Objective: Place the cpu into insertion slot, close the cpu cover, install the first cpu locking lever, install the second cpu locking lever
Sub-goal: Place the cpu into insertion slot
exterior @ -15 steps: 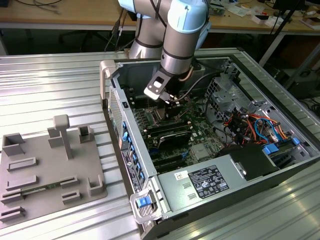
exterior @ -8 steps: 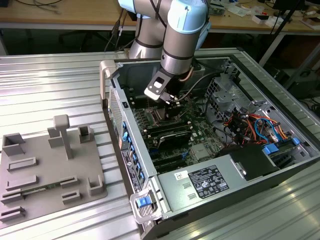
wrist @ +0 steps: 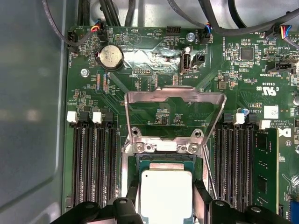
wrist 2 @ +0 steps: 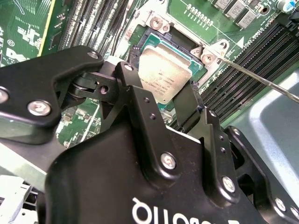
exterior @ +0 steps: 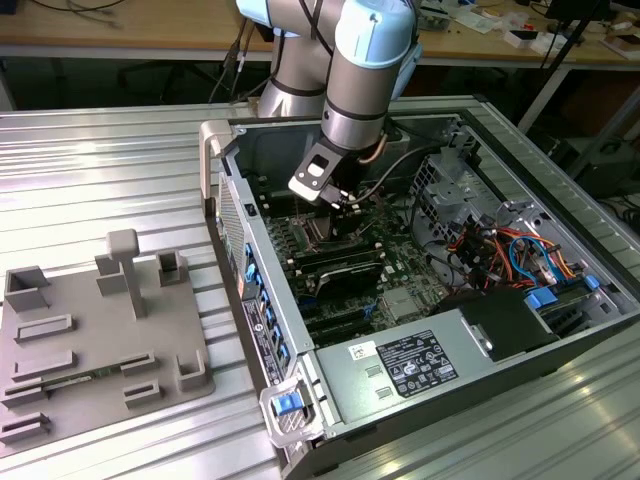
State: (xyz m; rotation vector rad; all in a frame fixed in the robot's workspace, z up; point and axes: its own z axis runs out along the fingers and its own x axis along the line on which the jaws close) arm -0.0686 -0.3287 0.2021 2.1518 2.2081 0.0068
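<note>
The tool (wrist 2: 161, 81) is closed on the cpu (wrist 2: 163, 74), with one black finger (wrist 2: 133, 70) pressed on one side of the chip and the other finger on the far side. In the first wrist view the cpu (wrist: 167, 196) shows its dull silver top, and it sits right over the insertion slot (wrist: 166, 161), lined up with it. I cannot tell if the chip is all the way down in the slot or a little above it. The cpu cover (wrist: 175, 94) is open. It is tipped up and back from the slot, joined to the slot's far edge, and the green board (wrist: 154, 70) shows through its big hole. A thin metal rod (wrist 2: 261, 79) sticks out from one corner of the slot. Long black memory slots (wrist: 91, 158) run along both sides of the slot, in the middle part of the board. A round silver battery (wrist: 111, 56) sits near the board's far edge. In the exterior view the tool (exterior: 335, 195) reaches down into an open computer case (exterior: 390, 370), which lies on the metal counter (exterior: 100, 170). A grey tray (exterior: 100, 330) lies on the counter beside the case, toward the exterior view's left.
</note>
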